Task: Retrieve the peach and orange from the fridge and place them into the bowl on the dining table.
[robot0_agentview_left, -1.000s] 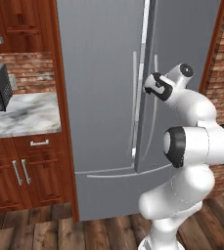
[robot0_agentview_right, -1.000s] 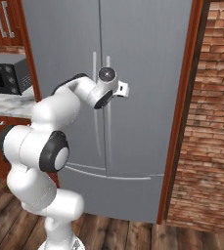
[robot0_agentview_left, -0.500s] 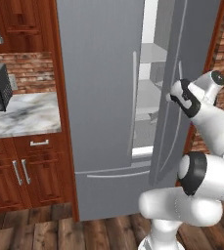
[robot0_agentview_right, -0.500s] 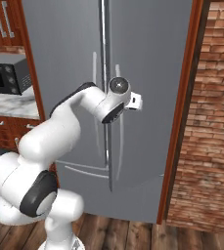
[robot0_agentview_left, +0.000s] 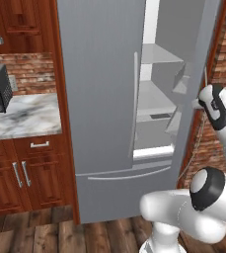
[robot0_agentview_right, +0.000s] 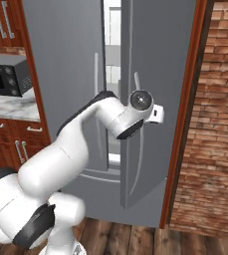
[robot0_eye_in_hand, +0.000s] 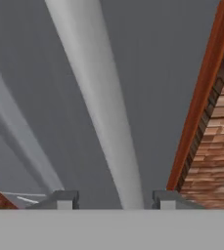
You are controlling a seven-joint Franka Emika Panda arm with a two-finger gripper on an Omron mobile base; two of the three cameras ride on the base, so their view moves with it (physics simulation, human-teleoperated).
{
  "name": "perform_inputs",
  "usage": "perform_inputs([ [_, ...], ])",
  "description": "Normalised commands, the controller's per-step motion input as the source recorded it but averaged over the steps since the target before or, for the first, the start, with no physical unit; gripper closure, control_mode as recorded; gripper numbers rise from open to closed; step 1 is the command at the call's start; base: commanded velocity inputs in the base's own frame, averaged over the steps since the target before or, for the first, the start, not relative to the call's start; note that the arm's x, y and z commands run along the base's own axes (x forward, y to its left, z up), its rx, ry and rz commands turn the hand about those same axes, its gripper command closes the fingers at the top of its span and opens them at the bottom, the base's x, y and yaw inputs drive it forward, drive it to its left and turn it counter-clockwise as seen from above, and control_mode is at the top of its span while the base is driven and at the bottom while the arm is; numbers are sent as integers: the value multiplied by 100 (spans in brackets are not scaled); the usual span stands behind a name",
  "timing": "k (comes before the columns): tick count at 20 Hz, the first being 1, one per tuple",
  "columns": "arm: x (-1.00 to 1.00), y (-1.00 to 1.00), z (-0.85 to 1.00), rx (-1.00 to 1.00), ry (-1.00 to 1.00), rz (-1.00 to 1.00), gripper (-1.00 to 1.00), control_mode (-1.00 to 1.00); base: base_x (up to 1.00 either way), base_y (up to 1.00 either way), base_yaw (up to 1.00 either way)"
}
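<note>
The grey fridge (robot0_agentview_left: 99, 99) has its right door (robot0_agentview_right: 155, 50) swung partly out, and white inside walls with grey shelves (robot0_agentview_left: 156, 99) show through the gap. My gripper (robot0_eye_in_hand: 114, 197) is at this door's long curved handle (robot0_eye_in_hand: 103, 107). The fingertips (robot0_eye_in_hand: 67, 197) stand on either side of the handle with a gap on each side, so the gripper is open. In the left base view the hand (robot0_agentview_left: 210, 104) sits at the door's outer edge. No peach or orange can be seen on the visible shelves. The bowl and the dining table are out of view.
A marble wall counter (robot0_agentview_left: 20, 118) with a dark microwave (robot0_agentview_right: 6, 74) stands left of the fridge, over wood drawers (robot0_agentview_left: 20, 173). A brick wall (robot0_agentview_right: 215, 124) and a wood post (robot0_agentview_right: 185, 109) close in right of the open door.
The right fridge door has swung from shut to partly open, and the arm moved right with it. The fingers have parted from the handle.
</note>
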Motion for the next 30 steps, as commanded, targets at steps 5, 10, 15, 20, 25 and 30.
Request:
perform_inputs([
  [5,-78,-19,39,0,1,-9,-100,-100,0,0,0],
  [10,-80,9,42,-7,0,-6,-100,-100,0,0,0],
  [15,-25,74,41,-27,7,0,-100,-100,0,0,0],
  [20,-3,93,37,-37,1,2,-100,-100,0,0,0],
  [25,0,55,14,-28,13,0,-100,-100,0,0,0],
  [30,11,34,16,-26,15,0,-100,-100,0,0,0],
])
